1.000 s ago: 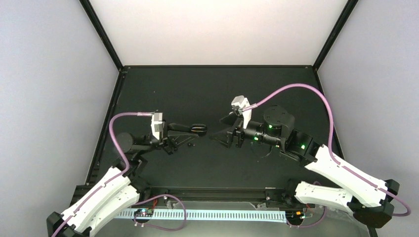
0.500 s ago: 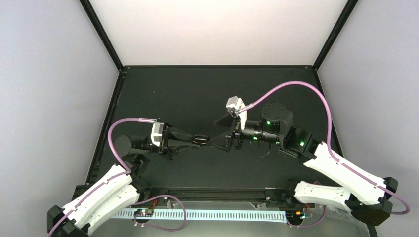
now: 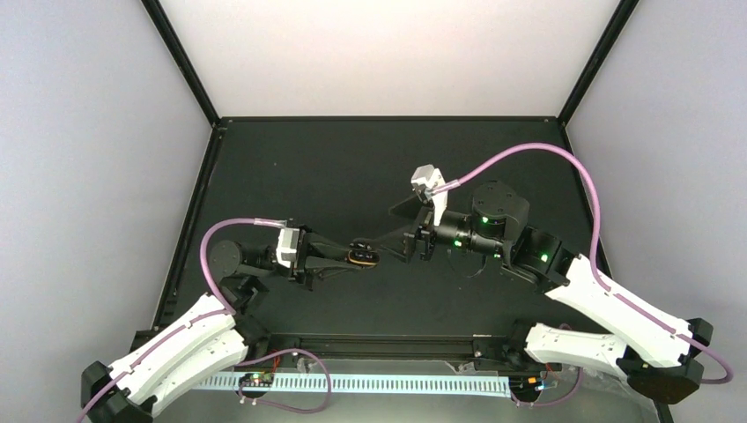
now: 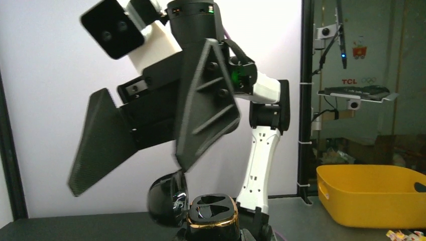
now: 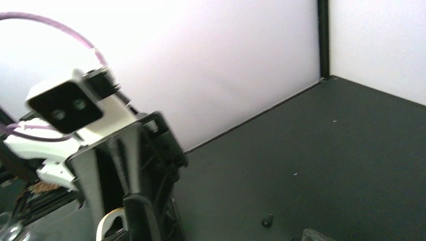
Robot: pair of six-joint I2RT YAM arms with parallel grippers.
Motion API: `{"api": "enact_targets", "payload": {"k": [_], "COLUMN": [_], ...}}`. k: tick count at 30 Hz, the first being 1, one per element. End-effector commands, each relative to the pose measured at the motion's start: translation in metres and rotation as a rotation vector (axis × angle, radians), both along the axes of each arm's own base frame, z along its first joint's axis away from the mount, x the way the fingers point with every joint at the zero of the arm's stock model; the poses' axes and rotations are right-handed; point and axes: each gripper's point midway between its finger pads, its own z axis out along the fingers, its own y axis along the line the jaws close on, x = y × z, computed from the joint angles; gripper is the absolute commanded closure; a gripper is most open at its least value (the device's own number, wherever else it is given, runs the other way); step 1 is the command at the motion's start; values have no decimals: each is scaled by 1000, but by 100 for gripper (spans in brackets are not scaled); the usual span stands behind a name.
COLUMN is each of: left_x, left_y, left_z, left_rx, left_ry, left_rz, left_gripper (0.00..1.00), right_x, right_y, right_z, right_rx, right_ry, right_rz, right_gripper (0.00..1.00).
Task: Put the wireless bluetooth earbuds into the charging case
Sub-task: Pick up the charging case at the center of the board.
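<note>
The charging case [image 4: 212, 215] stands open and upright in the air, pinched at the tips of the left gripper [image 3: 362, 256]. Its glossy dark lid is tipped back to one side, and a gold-coloured rim rings a dark face with two sockets. One tiny black rounded earbud [image 5: 267, 220] lies loose on the table [image 5: 351, 150]

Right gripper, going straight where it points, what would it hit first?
Probably the open charging case, clamped by the left gripper, just ahead of the right gripper; depth is uncertain.
</note>
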Motion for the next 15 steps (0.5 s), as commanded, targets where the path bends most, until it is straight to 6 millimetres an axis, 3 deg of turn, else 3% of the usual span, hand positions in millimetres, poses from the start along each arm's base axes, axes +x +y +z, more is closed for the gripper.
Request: {"api": "enact_targets", "payload": {"k": [1, 8, 13, 15], "left_x": [-17, -18, -10, -9], "left_y": [4, 5, 13, 18], "left_z": [16, 11, 4, 2], "left_rx": [-29, -18, -8, -17], "left_ry": [-97, -81, -47, -37], "left_rz": [-34, -24, 74, 108], "left_gripper": [98, 98, 98, 98], "right_x": [20, 22, 23, 7], "right_y": [-12, -23, -36, -25], "right_z": [15, 22, 25, 23], "right_rx": [33, 63, 89, 87], "right_ry": [-19, -22, -28, -37], "right_rz": [-136, -181, -230, -110], "right_gripper": [11, 11, 10, 10]}}
